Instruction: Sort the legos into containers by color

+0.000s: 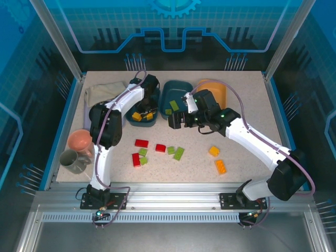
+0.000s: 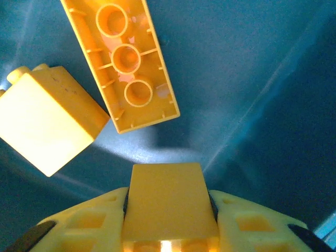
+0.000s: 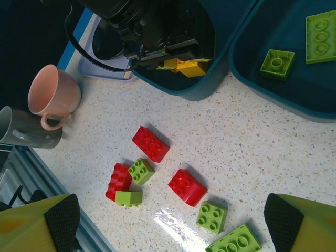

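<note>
Speckled tabletop (image 1: 184,173) holds loose bricks (image 3: 150,143); over the dark teal plastic tub (image 2: 252,79), left gripper (image 2: 168,212) clamps a small orange-yellow plastic brick (image 2: 165,191), which could cling to the pads on release. Right gripper (image 3: 173,215) gapes.

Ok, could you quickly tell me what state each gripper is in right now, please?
Left gripper: closed on a yellow brick, inside a teal tub.
Right gripper: open, holding nothing, above the table.

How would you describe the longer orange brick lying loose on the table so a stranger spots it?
Find the right arm. On the speckled table, just left of its forearm and away from the other loose bricks, lie an oblong orange brick and a square orange brick. You want the oblong one, nearer the front edge.
</note>
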